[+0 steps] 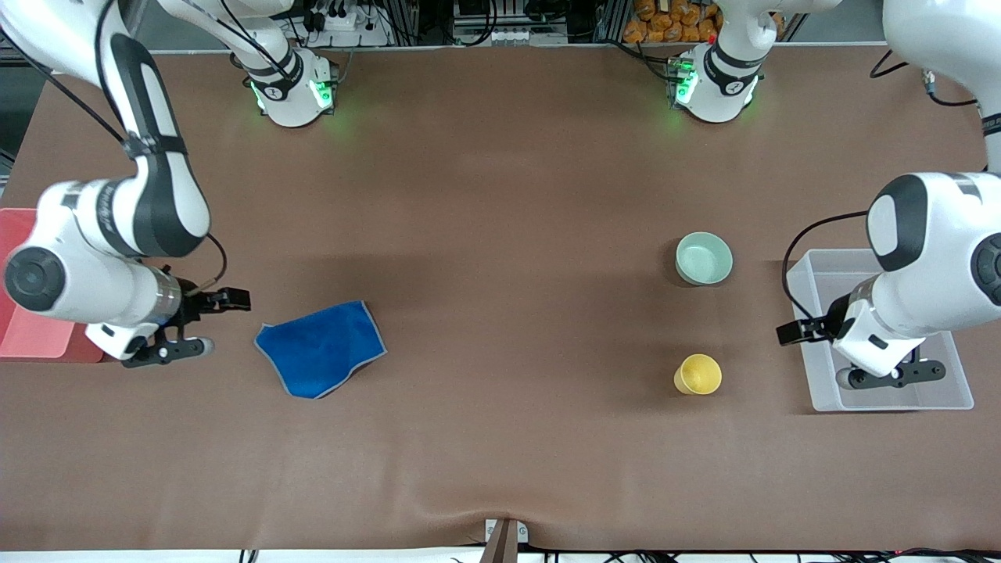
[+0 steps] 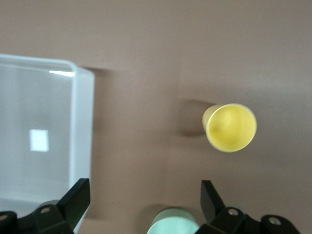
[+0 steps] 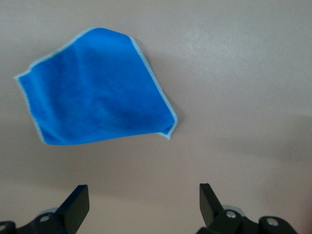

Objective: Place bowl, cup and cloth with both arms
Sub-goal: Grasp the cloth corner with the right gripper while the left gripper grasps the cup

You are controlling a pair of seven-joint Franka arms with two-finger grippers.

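The cup (image 1: 697, 374) stands upright on the table (image 1: 500, 234) toward the left arm's end, nearest the front camera. The cloth (image 1: 321, 348) lies flat, slightly farther back, toward the right arm's end. The bowl (image 1: 704, 258) sits farther from the camera than the cup, well apart from it. The left gripper (image 1: 891, 377) hangs over a clear bin (image 1: 813, 281) beside cup and bowl, fingers spread wide, holding nothing. The right gripper (image 1: 176, 348) hovers beside the cloth, next to a red tray (image 1: 23, 336), fingers likewise apart and empty.
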